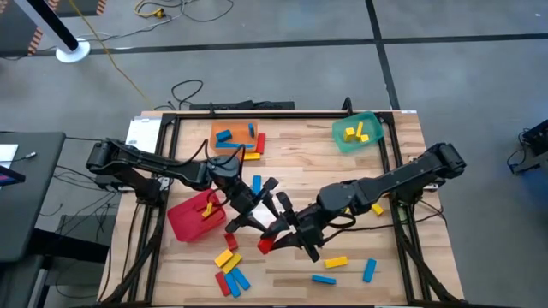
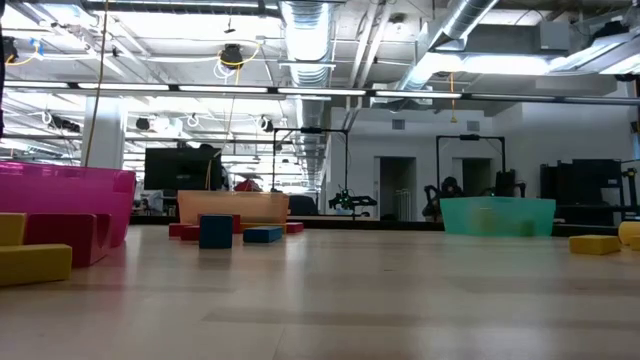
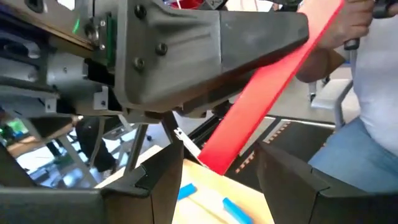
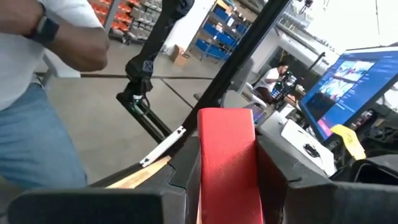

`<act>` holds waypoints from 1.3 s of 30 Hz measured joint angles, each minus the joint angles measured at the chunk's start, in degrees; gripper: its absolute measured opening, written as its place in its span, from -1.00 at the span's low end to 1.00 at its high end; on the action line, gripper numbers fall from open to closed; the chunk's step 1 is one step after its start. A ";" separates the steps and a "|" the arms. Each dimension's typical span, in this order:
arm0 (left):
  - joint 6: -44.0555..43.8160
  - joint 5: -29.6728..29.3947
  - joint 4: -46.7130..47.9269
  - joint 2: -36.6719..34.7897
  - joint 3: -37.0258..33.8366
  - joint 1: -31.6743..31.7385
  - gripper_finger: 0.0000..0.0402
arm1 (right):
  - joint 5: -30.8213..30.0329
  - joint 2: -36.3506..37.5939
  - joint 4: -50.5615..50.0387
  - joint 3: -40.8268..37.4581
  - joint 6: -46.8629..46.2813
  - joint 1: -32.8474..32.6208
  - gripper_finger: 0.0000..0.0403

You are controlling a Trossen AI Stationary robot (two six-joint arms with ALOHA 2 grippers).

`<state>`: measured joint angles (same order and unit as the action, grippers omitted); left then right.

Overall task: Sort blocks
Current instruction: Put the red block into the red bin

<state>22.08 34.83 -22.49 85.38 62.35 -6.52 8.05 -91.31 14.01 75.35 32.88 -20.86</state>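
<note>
My right gripper (image 1: 272, 242) (image 4: 227, 140) is shut on a red block (image 1: 265, 245) (image 4: 227, 149), raised above the table's near middle. My left gripper (image 1: 259, 228) (image 3: 217, 171) faces it, open. The left fingers stand on either side of the red block's free end (image 3: 217, 158), with a gap showing on both sides. Other red, blue and yellow blocks (image 1: 229, 269) lie flat near the front edge. The low view shows neither gripper. My right gripper pinches the red block between its two fingers, which lie along the block's two long sides (image 4: 205, 168). The fingers come in level from the table's right. The block's far end (image 4: 227, 118) sticks out past the fingertips. It is lifted clear of the table.
A red bin (image 1: 195, 214) stands at the left. An orange bin (image 1: 235, 137) is at the back, a green bin (image 1: 358, 133) with yellow blocks at the back right. Loose blocks (image 1: 336, 261) lie near the front. A person (image 4: 37, 93) stands beyond the table.
</note>
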 joint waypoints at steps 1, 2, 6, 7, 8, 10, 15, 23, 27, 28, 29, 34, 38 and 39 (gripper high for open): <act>-0.47 0.03 0.12 0.00 0.00 -0.01 -0.03 | -0.45 0.01 -0.05 0.00 0.44 -0.10 -0.39; -0.79 0.07 0.31 0.00 0.00 -0.02 -0.04 | -0.83 0.00 -0.12 0.00 0.60 -0.20 -0.39; -1.77 1.04 0.88 0.00 0.00 0.06 -0.16 | -2.47 0.01 -0.54 0.00 0.82 -0.64 -0.39; -2.04 1.10 0.87 0.00 0.00 0.13 -0.19 | -2.98 0.01 -0.76 0.00 0.85 -0.66 -0.39; -2.33 1.13 0.88 0.00 0.00 0.15 -0.22 | -3.58 0.01 -1.14 0.00 1.01 -0.89 -0.39; -2.58 1.12 0.90 0.00 0.00 0.20 -0.28 | -5.15 0.01 -1.48 0.00 1.37 -1.38 -0.39; -3.38 1.79 1.20 0.02 0.00 0.20 -0.38 | -8.73 0.12 -1.77 0.00 1.72 -2.49 -0.39; -3.06 3.57 2.85 0.04 -0.05 0.20 -0.58 | -10.63 0.38 -2.95 0.02 0.00 -2.85 -0.39; -2.89 5.02 4.37 0.03 -0.04 0.20 -0.66 | -10.82 0.40 -3.47 0.02 -1.29 -2.85 -0.39; -2.76 5.21 5.29 -0.23 -0.05 0.20 -0.67 | -10.86 0.40 -3.85 0.02 -1.47 -2.85 -0.39; -2.36 5.16 6.51 -0.54 -0.07 0.20 -0.68 | -10.96 0.40 -4.34 0.02 -1.53 -2.85 -0.39; -0.49 4.49 11.84 -3.11 -0.09 0.20 -0.70 | -11.50 0.40 -5.72 0.11 -2.57 -2.78 -0.37; 0.86 2.69 17.54 -5.77 -0.09 0.20 -0.70 | -13.31 0.40 -6.37 0.11 -2.86 -2.84 -0.25; 1.22 2.02 19.38 -6.46 -0.09 0.20 -0.70 | -14.01 0.40 -6.73 0.11 -3.02 -3.02 -0.20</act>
<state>23.31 36.85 -3.11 78.93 62.26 -6.33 -5.96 -90.91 7.28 75.46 29.86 -23.87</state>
